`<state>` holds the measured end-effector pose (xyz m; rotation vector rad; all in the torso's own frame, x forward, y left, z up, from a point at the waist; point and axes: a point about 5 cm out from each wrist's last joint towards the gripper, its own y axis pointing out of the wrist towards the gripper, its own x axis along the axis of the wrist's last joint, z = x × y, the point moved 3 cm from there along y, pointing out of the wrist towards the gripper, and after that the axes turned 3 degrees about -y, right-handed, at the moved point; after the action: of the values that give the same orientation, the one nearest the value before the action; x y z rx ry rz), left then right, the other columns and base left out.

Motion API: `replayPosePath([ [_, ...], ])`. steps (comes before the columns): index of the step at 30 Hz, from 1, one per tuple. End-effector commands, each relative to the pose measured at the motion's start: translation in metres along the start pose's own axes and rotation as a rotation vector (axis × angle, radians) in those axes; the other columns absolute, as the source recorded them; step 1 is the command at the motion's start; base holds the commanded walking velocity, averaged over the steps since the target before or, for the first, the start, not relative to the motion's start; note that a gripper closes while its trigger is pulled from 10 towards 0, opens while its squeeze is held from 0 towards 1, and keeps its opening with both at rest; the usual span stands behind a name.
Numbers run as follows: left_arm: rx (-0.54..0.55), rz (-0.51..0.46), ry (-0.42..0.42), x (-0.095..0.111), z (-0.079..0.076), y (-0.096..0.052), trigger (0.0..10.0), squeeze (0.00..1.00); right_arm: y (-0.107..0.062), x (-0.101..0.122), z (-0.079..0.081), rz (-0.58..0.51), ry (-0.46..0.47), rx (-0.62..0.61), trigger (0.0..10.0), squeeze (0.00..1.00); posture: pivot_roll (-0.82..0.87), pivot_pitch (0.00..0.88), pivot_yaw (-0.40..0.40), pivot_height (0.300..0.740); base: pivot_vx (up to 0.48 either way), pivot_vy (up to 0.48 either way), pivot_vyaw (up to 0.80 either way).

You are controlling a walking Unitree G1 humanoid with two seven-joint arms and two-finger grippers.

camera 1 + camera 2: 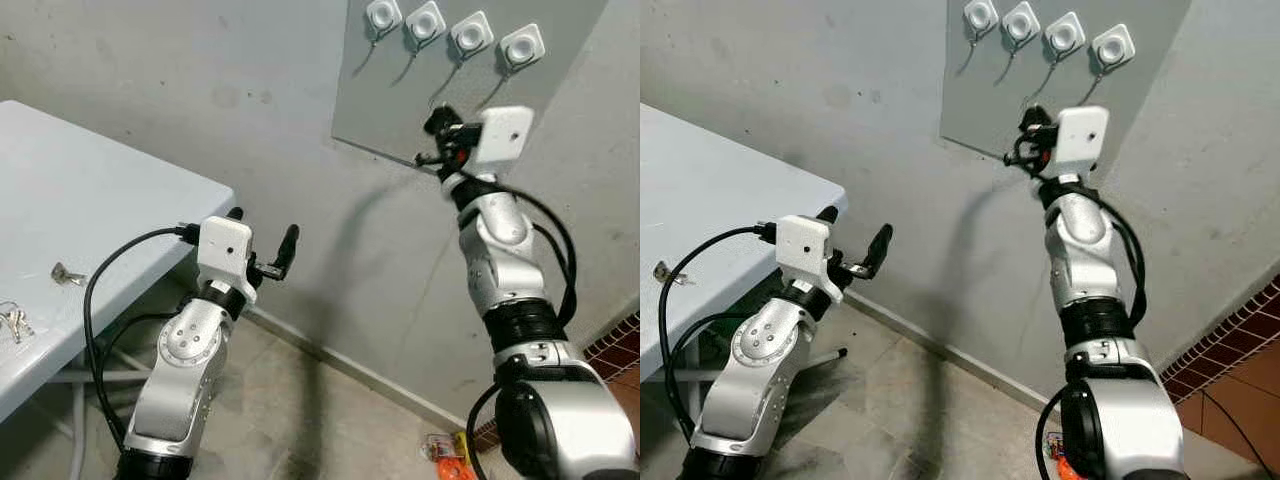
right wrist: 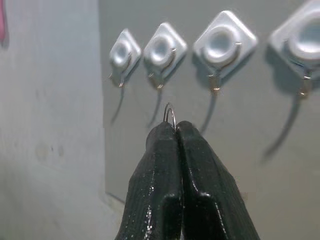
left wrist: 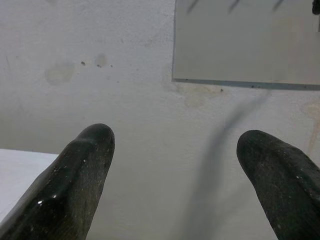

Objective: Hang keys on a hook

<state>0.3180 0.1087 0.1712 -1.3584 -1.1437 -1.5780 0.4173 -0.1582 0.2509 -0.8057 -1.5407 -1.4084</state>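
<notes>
Key ring (image 2: pixel 170 114) pinched in our clenched right gripper (image 2: pixel 176 129), just below the hooks (image 2: pixel 161 49); left gripper (image 3: pixel 175 165) released.

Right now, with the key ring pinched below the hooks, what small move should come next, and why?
Probably raise the right gripper toward the second hook: its shut fingers hold the key ring just below that hook, not yet on it.

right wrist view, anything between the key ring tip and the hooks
Nothing: in the right wrist view only bare grey board separates the thin metal key ring, pinched in the right end effector, from the white square hooks.
</notes>
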Motion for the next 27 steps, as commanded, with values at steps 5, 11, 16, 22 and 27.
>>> replayPosePath([
  [5,-0.028,-0.024,0.021,0.01,-0.004,0.002,10.0,0.0,0.001,0.008,-0.005,-0.062,0.107,-0.021,10.0,0.0,0.03,0.048,-0.045,0.74,0.0,0.0,0.0],
  [11,-0.051,-0.029,0.036,0.013,-0.009,0.003,10.0,0.0,-0.004,0.007,-0.006,-0.096,0.181,-0.024,10.0,0.0,0.02,0.044,-0.042,0.74,0.0,0.0,0.0],
  [16,-0.052,-0.029,0.037,0.013,-0.009,0.003,10.0,0.0,-0.004,0.007,-0.006,-0.099,0.189,-0.022,10.0,0.0,0.02,0.044,-0.042,0.74,0.0,0.0,0.0],
  [22,-0.102,-0.039,0.053,0.019,-0.018,0.006,10.0,0.0,0.007,0.02,-0.019,-0.125,0.283,-0.079,10.0,0.0,0.01,0.041,-0.03,0.74,0.0,0.0,0.0],
  [27,-0.1,-0.038,0.05,0.019,-0.018,0.005,10.0,0.0,0.016,0.028,-0.025,-0.133,0.31,-0.097,10.0,0.0,0.01,0.044,-0.03,0.74,0.0,0.0,0.0],
])
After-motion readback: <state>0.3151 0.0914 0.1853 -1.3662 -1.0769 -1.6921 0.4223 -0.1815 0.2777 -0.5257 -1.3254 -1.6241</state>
